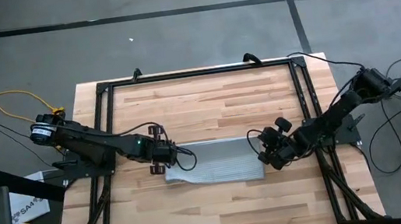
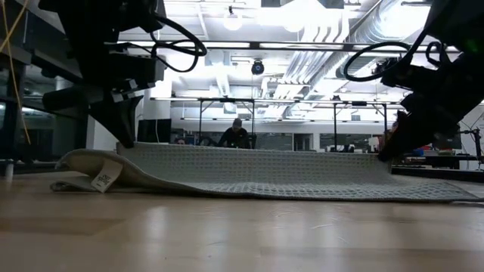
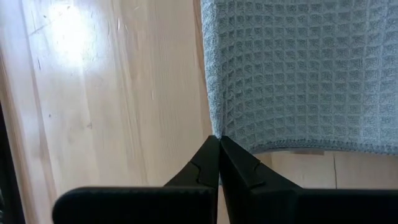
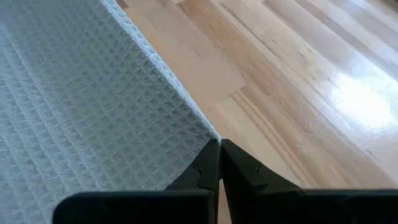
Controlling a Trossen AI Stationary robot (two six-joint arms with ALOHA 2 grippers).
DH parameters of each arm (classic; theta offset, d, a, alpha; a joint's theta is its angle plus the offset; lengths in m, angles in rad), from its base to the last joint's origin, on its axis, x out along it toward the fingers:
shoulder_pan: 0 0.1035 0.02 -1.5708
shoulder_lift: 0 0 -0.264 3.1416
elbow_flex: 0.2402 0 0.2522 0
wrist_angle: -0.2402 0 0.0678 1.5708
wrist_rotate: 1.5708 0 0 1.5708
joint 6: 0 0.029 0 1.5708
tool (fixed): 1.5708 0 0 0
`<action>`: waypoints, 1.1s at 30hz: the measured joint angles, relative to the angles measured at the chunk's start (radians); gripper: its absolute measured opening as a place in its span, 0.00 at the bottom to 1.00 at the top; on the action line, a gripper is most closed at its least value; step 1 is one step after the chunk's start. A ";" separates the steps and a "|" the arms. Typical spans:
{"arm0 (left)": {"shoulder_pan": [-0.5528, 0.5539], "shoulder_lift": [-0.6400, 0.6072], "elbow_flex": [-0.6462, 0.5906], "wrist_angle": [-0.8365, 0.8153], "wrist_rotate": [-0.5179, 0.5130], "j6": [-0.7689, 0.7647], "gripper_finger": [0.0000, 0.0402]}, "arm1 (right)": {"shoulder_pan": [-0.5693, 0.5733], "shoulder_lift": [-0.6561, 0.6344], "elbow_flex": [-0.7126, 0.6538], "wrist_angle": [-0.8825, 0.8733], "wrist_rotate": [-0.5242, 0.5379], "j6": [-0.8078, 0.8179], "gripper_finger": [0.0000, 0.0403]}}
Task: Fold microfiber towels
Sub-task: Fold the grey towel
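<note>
The light grey-blue waffle-weave towel [image 1: 219, 163] lies as a wide strip in the middle of the wooden table [image 1: 207, 103]. Its white tag [image 2: 103, 180] sticks out at the left end. My left gripper [image 1: 162, 156] is shut on the towel's far left corner. My right gripper [image 1: 269, 150] is shut on its far right corner. In the low view the far edge [image 2: 257, 146] runs raised between the two grippers, and the near part rests on the table. My left gripper pinches the towel's far left corner [image 3: 216, 132] between its two fingertips, coming slanting down from the table's left. How many layers it has, I cannot tell. The corner is raised a little and the near part of the towel lies on the table. My right gripper pinches the towel's far right corner [image 4: 211, 138] between its two fingertips, coming slanting down from the table's right. How many layers it has, I cannot tell. The corner is raised slightly and the cloth slopes from it down to the table.
A black metal frame [image 1: 195, 73] runs along the table's far, left and right sides. Bare wood lies in front of the towel [image 1: 222, 211] and behind it. A person [image 2: 237, 134] shows far off in the room behind the table.
</note>
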 joint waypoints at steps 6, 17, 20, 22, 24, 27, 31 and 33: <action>0.000 0.000 0.000 -0.004 -0.042 0.000 0.00 | 0.000 0.000 0.000 0.001 0.035 0.001 0.01; 0.000 0.000 0.000 -0.004 -0.108 0.033 0.00 | -0.023 0.000 0.000 0.004 0.119 0.000 0.01; 0.000 0.000 0.000 -0.003 -0.108 0.030 0.00 | -0.028 0.000 0.000 0.004 0.118 -0.001 0.01; 0.000 0.000 0.000 -0.003 -0.108 0.030 0.00 | -0.028 0.000 0.000 0.004 0.117 -0.001 0.01; 0.000 0.000 0.000 -0.003 -0.101 0.030 0.00 | -0.027 0.000 0.000 0.005 0.102 -0.001 0.01; 0.000 0.000 0.000 -0.001 -0.066 0.030 0.00 | -0.027 0.000 0.000 0.006 0.061 -0.002 0.01; 0.000 0.000 0.000 0.000 -0.054 0.030 0.00 | -0.027 0.000 0.000 0.006 0.047 -0.002 0.01; 0.000 0.000 0.000 0.000 -0.052 0.030 0.00 | -0.028 0.000 0.000 0.006 0.048 -0.002 0.01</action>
